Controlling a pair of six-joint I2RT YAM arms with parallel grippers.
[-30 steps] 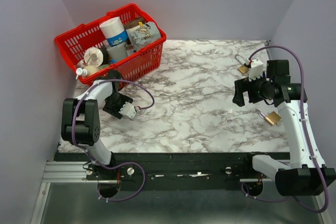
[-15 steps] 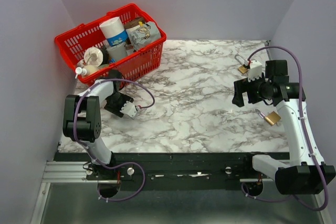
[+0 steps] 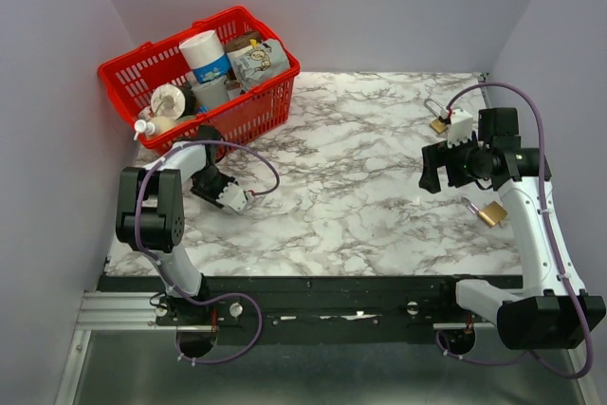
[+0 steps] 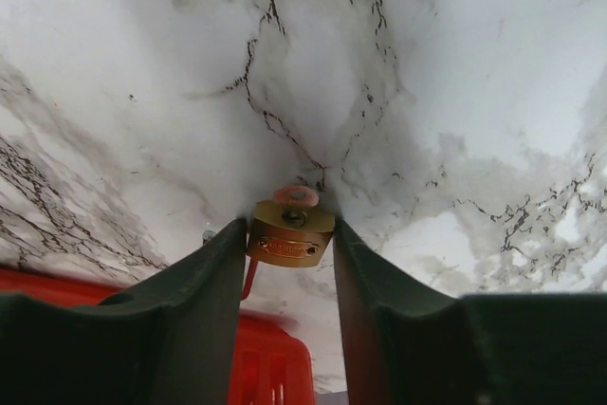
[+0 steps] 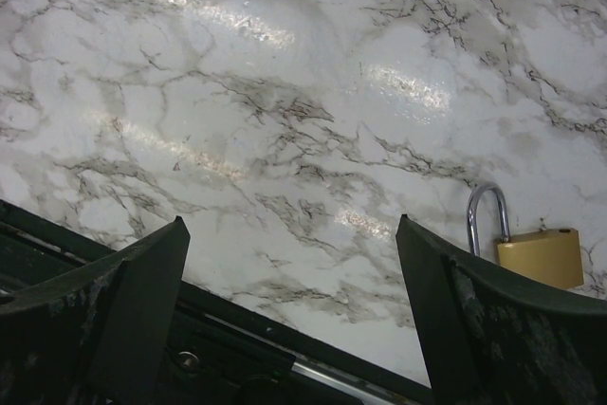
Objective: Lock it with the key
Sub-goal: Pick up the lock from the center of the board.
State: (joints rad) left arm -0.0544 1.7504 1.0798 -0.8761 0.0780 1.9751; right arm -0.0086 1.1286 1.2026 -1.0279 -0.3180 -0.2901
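In the left wrist view a small brass padlock (image 4: pixel 289 237) stands between my left gripper's (image 4: pixel 289 227) two fingers, which touch its two sides. A red-headed key (image 4: pixel 296 196) sticks in its keyhole, beyond the fingertips. From above, that padlock is hidden under the left arm (image 3: pixel 214 184), close to the red basket. My right gripper (image 3: pixel 430 170) hangs open over the right side of the marble table with nothing between its fingers (image 5: pixel 446 272). Below and beside it lies a second brass padlock (image 3: pixel 491 212) with a steel shackle (image 5: pixel 486 217).
A red basket (image 3: pixel 123 92) full of bottles and packets stands at the back left, right behind the left gripper; its wall (image 4: pixel 275 367) shows below the jaws. A third padlock (image 3: pixel 438 123) lies at the back right near the right arm's cable.
My left gripper's fingers have drawn in onto the padlock's sides and the left arm has shifted slightly. The right arm has not moved.
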